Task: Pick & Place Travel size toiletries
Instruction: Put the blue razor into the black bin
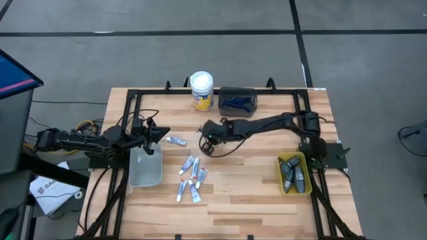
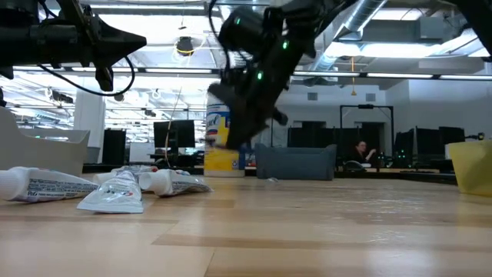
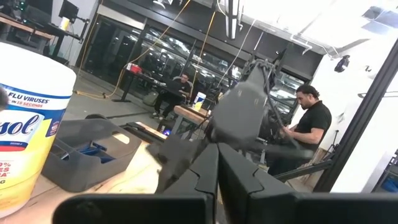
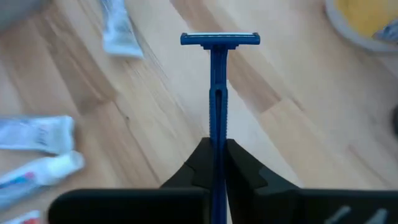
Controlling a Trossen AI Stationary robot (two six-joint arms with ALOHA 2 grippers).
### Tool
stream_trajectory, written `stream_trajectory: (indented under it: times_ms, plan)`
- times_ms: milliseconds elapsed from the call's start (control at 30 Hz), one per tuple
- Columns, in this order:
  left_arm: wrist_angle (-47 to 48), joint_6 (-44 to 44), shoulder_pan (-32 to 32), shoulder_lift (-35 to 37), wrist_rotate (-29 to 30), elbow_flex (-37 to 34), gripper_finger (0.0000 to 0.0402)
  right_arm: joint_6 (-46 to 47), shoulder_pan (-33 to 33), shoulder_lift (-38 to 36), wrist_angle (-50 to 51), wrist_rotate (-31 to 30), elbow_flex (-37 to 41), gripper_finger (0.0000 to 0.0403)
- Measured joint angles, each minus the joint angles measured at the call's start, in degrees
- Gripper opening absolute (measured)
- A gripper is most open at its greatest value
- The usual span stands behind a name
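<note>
Right gripper point(image 4: 214, 152): its fingers are pinched tight on the handle of a blue razor point(image 4: 217, 93), held over the middle of the bench point(image 1: 253, 193).
Razor: sticks straight out ahead of the fingers, blade head at the far end, clear of the wood as far as I can judge.
Left gripper point(image 3: 217, 165): fingers closed on nothing, hanging above the clear tray point(image 1: 145, 168) on its own side.
Loose tubes point(image 1: 191, 179): white-and-blue, scattered on the bench just to one side of the right fingers; one more lies apart, between the two grippers.
Dark tray point(image 1: 237, 101): beyond the right fingers at the bench's back edge, with blue razors already in it; likely where this one goes.
Yellow tray point(image 1: 293, 173): back toward the right arm's base, holding grey pods.
Risk: the grip is only on the thin handle, so a quick swing could twist or drop the razor, or its long end could catch the dark tray's wall.
Writing: the yellow jar point(image 3: 28, 134) reads "FLU VIRUSES" and part of "Lysol"; tube print is too small to read.
</note>
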State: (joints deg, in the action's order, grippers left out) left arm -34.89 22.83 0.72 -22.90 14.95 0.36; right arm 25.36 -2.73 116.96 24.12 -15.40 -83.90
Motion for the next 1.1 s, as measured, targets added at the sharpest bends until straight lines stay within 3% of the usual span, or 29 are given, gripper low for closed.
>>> stream_trajectory:
  times_ms: [100,533,1100]
  plan:
    - [-0.02,-0.02,0.0,0.0,-0.01,-0.02,0.0,-0.26,-0.16,-2.61,-0.13,-0.36,0.04,0.001]
    - [-0.1,-0.01,0.01,0.0,0.0,0.0,0.0,-1.7,-4.31,-15.99,9.02,-12.48,-0.13,0.0009]
    - [-0.13,0.0,0.01,0.0,-0.01,-0.01,0.0,-1.79,-17.38,-16.38,15.28,-14.93,0.33,0.0011]
